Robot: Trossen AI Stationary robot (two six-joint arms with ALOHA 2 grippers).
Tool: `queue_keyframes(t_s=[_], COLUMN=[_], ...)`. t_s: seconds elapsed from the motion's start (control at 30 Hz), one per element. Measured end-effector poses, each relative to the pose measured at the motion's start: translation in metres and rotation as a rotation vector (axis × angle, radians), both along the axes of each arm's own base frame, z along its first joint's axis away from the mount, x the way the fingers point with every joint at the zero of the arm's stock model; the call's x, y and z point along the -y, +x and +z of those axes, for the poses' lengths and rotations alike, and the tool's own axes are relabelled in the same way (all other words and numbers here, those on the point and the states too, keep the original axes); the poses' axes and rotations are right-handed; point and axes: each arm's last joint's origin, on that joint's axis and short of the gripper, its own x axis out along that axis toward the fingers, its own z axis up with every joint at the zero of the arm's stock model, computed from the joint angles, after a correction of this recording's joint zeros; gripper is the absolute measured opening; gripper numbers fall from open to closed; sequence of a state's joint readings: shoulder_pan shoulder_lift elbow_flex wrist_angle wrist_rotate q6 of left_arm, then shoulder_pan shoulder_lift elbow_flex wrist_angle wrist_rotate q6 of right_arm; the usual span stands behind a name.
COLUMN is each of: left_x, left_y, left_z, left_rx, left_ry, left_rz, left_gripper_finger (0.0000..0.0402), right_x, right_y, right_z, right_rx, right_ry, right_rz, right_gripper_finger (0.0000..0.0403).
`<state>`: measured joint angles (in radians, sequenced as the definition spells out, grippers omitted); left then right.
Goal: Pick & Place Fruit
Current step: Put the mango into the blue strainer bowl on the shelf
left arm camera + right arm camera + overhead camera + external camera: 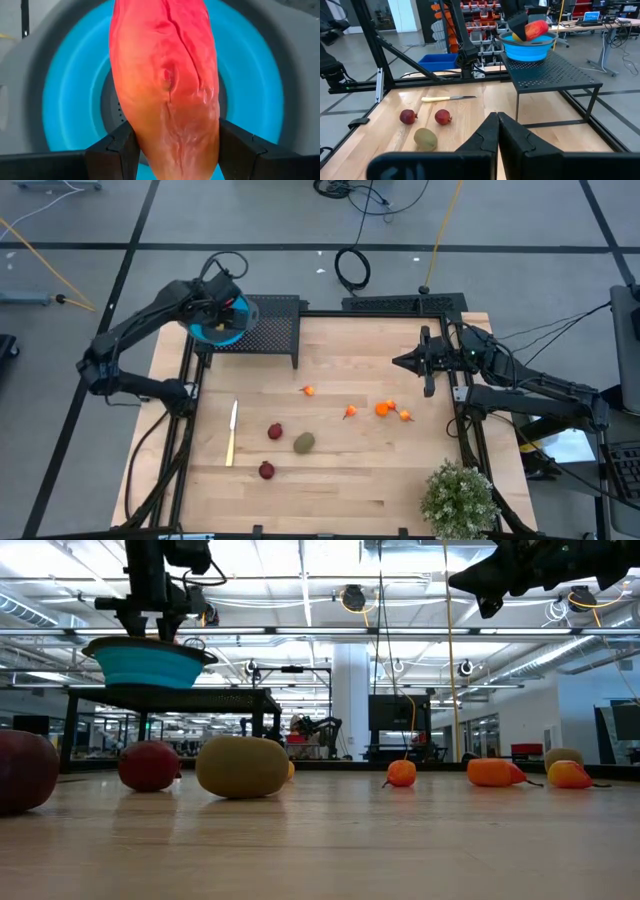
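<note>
While the left pincer [170, 150] hangs directly over the blue bowl [222, 330], clamped on the elongated red-orange fruit [165, 80], the task reads as only just begun: judged from the frames, no piece lies in the bowl yet and this one is not released.

Bowl stands on a black perforated stand [275, 325] at the far left corner of the wooden surface [330, 470]. Right pincer [496, 131] idles above the right edge of the surface, fingers pressed together, holding nothing.

Left to move, all loose on the surface:
- two dark red round fruits [274, 431], one near the middle, the other nearer the front edge
- one olive-green oval [304, 442], just beside the first dark red one
- several tiny orange pieces [383, 408] toward the right, one more [308, 390] apart from them

Slim pale knife [232, 432] lies left of the dark red pieces; not part of the job.

Materials and shapes:
- Held fruit: tapered, waxy skin, red shading to orange, with a long crease and wrinkles; likely soft or hollow, an estimate only.
- Bowl: smooth, stepped rings inside, flexible-looking rim.
- Dark red pieces: glossy, near-spherical; likely to roll.
- Olive oval: matte, egg-shaped.
- Surface: pale planked wood, smooth finish.
</note>
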<state>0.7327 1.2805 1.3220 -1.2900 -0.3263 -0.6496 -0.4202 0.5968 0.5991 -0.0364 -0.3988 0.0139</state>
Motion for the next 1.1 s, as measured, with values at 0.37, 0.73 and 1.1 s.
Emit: queue_keyframes(t_s=[0.37,0.73,1.1], left_x=[-0.014,-0.013,-0.013], left_y=[-0.004,-0.016,-0.018], left_z=[-0.010,-0.012,-0.028], left_rx=[-0.036,-0.108,-0.142], left_ry=[-0.082,-0.146,-0.175], left_rz=[0.012,0.052,0.038], left_gripper_finger=[0.0202,0.0202,0.0202], right_x=[0.000,0.000,0.000], right_y=[0.000,0.000,0.000], right_z=[-0.003,-0.003,-0.003], right_rx=[-0.027,-0.026,-0.026], right_ry=[0.018,0.030,0.030], right_rz=[-0.001,-0.002,-0.003], right_gripper_finger=[0.0000,0.0000,0.0000])
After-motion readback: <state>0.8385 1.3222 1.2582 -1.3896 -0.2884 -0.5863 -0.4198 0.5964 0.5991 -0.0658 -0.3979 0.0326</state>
